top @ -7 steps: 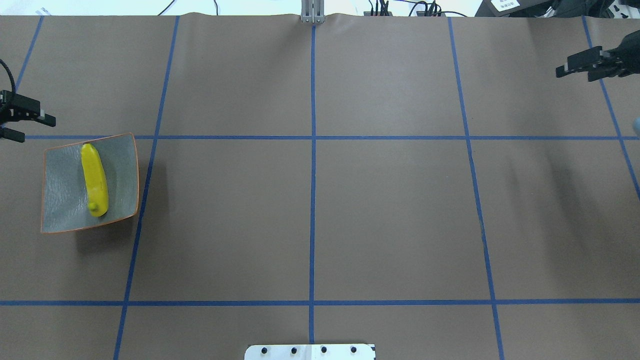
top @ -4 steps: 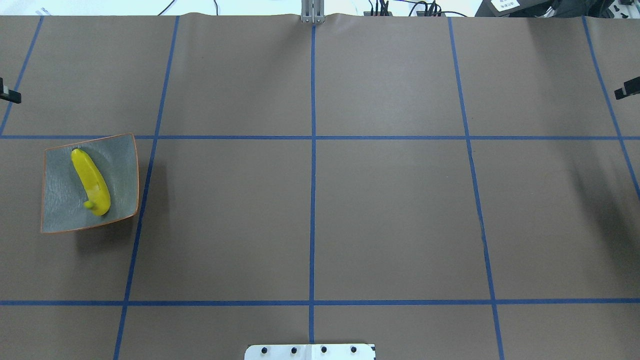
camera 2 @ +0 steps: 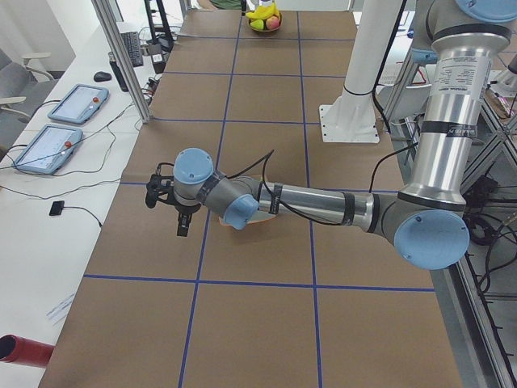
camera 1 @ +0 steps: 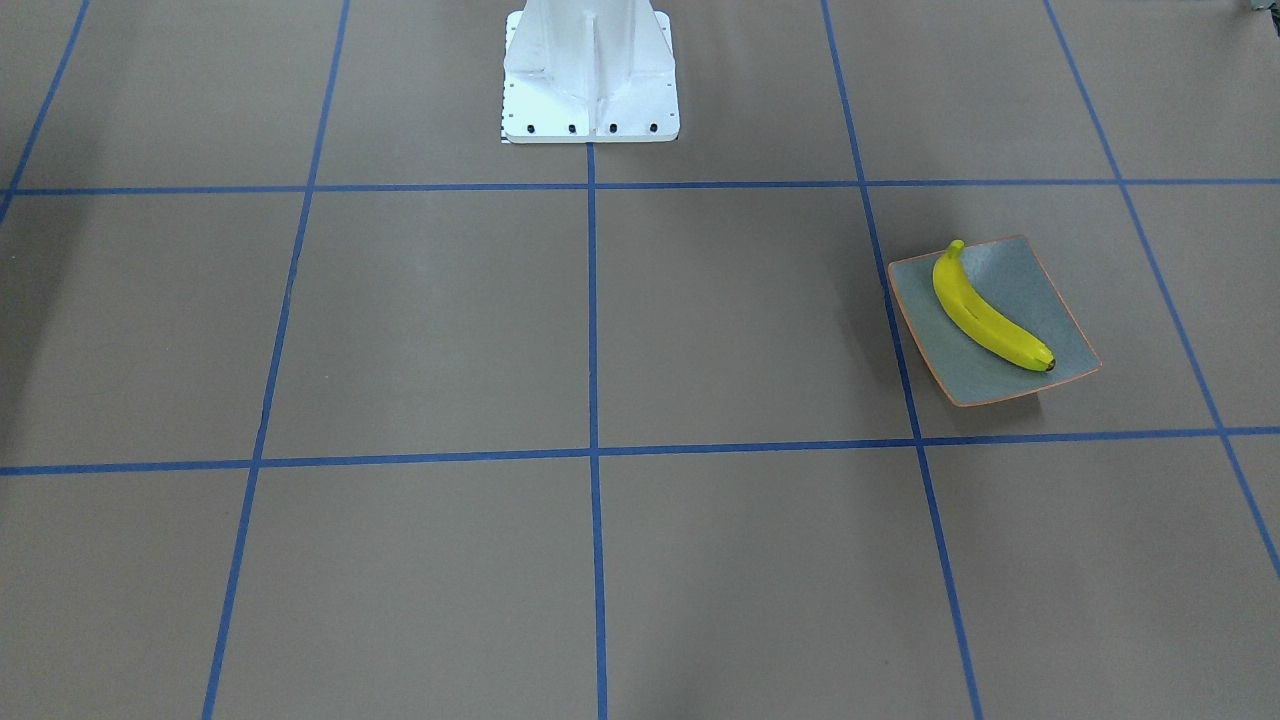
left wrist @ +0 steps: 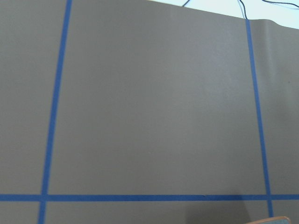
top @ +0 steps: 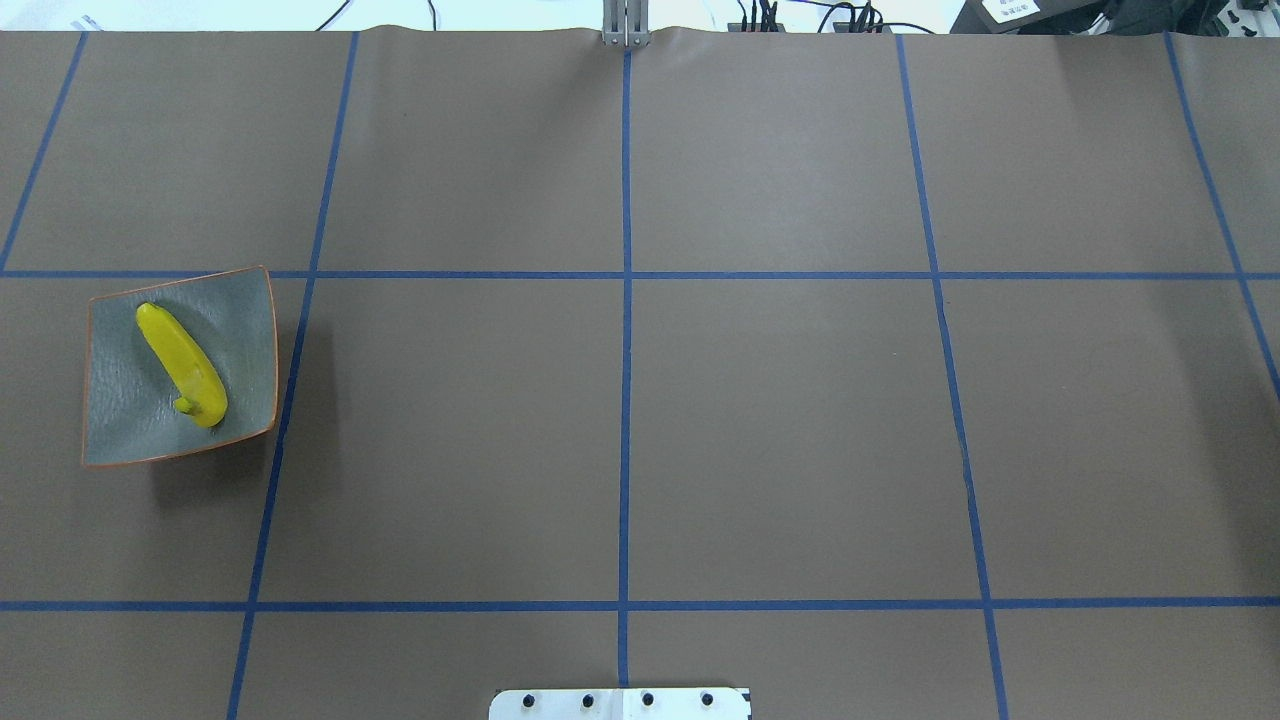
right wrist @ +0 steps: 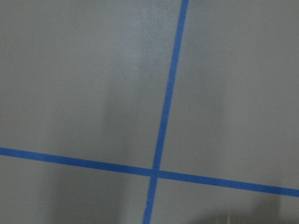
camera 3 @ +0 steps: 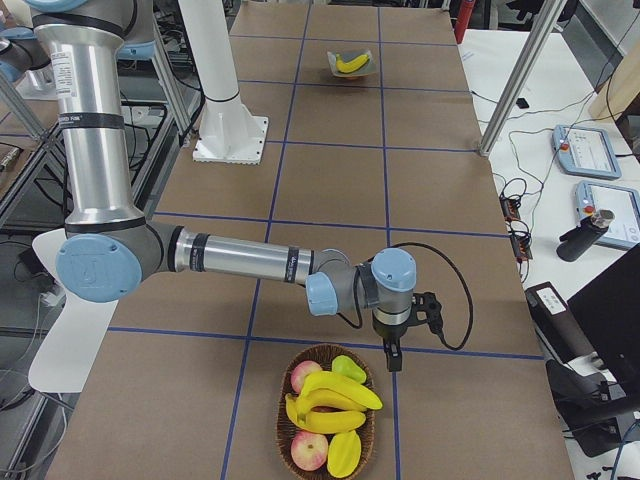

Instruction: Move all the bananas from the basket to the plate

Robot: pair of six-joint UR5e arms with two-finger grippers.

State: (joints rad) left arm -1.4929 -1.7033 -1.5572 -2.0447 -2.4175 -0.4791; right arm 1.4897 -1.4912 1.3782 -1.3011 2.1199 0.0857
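plate (camera 1: 1060, 340): front view, one banana (camera 1: 985, 315) lying diagonally on it
desk (top: 800, 450): overhead, plate at my left end, no arms in shot
left pincer (camera 2: 170, 208): left side view, hanging by the plate; open or closed, can't tell
right pincer (camera 3: 393, 355): right side view, can't tell either (too tiny), just beside the basket (camera 3: 281, 425)
basket bananas (camera 3: 335, 395): just past my right pincer toward the desk's right end, long axes running my side to far side, so right arm's nearer

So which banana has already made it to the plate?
The lone banana lying diagonally on the grey plate; the other bananas sit piled in the wicker basket among other fruit.
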